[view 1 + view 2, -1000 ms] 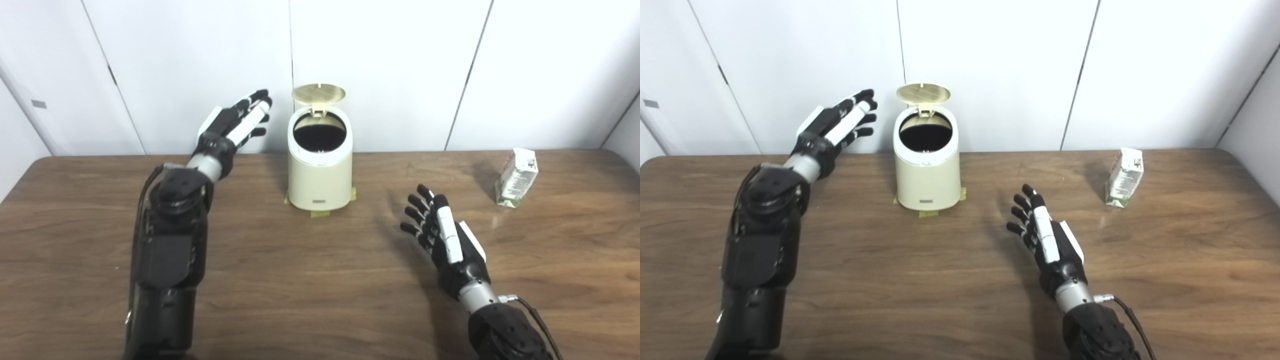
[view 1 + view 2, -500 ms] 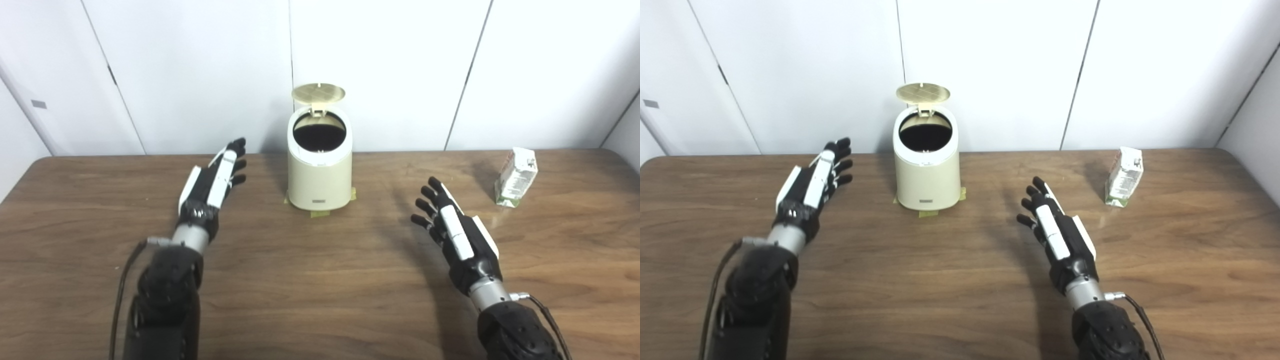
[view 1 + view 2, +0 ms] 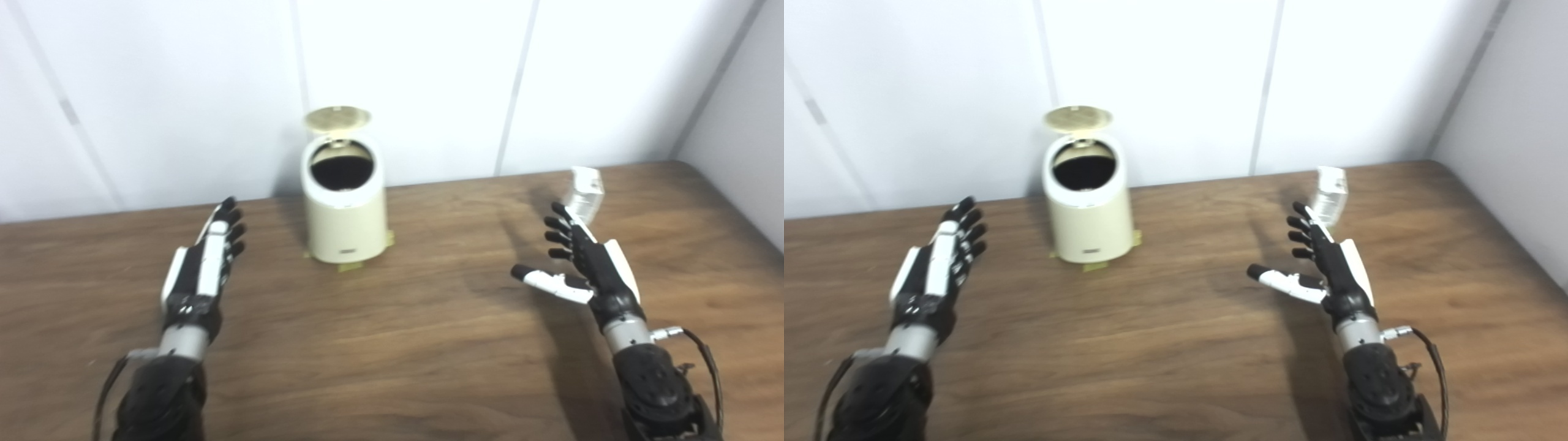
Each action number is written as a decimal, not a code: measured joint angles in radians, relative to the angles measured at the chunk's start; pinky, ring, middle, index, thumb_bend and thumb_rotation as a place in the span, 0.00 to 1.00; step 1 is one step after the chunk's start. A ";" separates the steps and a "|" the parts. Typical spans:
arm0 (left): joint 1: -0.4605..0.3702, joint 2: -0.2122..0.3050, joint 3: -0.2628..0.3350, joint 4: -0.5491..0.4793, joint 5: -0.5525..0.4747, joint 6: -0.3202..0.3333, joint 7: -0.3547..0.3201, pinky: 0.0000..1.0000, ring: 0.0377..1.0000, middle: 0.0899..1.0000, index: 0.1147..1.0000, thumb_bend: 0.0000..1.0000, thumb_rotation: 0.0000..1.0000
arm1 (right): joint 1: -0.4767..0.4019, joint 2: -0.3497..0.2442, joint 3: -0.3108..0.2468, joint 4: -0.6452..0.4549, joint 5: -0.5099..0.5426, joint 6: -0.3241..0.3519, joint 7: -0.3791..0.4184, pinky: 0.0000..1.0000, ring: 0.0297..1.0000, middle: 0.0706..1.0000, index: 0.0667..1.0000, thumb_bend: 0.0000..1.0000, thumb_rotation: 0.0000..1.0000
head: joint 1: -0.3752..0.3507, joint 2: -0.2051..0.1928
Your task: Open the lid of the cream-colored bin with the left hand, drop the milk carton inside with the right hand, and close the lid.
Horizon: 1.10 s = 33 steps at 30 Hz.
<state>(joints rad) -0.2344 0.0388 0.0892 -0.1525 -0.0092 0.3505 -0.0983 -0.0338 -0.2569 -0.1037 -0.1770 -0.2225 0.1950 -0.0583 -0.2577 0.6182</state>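
The cream-colored bin (image 3: 343, 214) stands at the back middle of the table with its round lid (image 3: 337, 119) tipped up and the dark inside showing. The milk carton (image 3: 584, 187) stands upright on the table at the back right. My right hand (image 3: 582, 263) is open, thumb spread to the left, fingers pointing at the carton and just short of it. My left hand (image 3: 203, 269) is open and empty, well above the table to the left of the bin. The same scene shows in the right eye view: bin (image 3: 1087, 213), carton (image 3: 1329, 190).
The brown wooden table (image 3: 392, 343) runs to a white panelled wall behind the bin. A grey side wall (image 3: 741, 116) closes the right. Tape tabs (image 3: 346, 266) hold the bin's base.
The camera has turned to the right, so the whole picture has shifted left. My left hand has drawn back from beside the lid and come down a little, still well above the table. My right hand has reached toward the carton, thumb spread.
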 measured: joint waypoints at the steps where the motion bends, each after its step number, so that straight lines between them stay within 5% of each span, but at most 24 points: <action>1: 0.000 0.003 0.000 0.006 -0.006 -0.005 -0.001 0.98 0.97 0.97 0.96 0.42 1.00 | 0.007 0.000 -0.008 -0.013 -0.003 0.002 0.000 0.73 0.81 0.86 0.89 0.70 0.30 | -0.024 0.003; 11: 0.001 0.013 -0.007 -0.008 -0.022 0.008 0.018 0.95 0.95 0.95 0.95 0.38 1.00 | -0.008 -0.069 -0.128 -0.076 -0.029 0.075 -0.006 0.71 0.81 0.87 0.89 0.78 0.22 | -0.038 0.005; 21: 0.002 -0.021 0.006 -0.011 -0.062 0.021 0.033 0.94 0.93 0.94 0.95 0.35 1.00 | -0.135 -0.175 -0.140 -0.042 -0.125 0.139 -0.014 0.71 0.84 0.86 0.89 0.82 0.08 | -0.055 0.009; 27: 0.002 -0.025 0.027 -0.016 -0.113 0.057 0.041 0.94 0.95 0.96 0.97 0.37 1.00 | -0.274 -0.236 -0.124 0.107 -0.136 0.171 0.005 0.52 0.80 0.88 0.87 0.86 0.07 | -0.057 0.008; 33: 0.006 -0.015 0.036 -0.019 -0.145 0.071 0.045 0.94 0.95 0.96 0.97 0.36 1.00 | -0.371 -0.268 -0.037 0.276 -0.140 0.173 0.052 0.78 0.86 0.86 0.85 0.88 0.07 | -0.052 0.008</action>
<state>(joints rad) -0.2280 0.0237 0.1249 -0.1718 -0.1540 0.4211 -0.0529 -0.4051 -0.5246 -0.1406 0.0990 -0.3623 0.3675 -0.0060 -0.3099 0.6258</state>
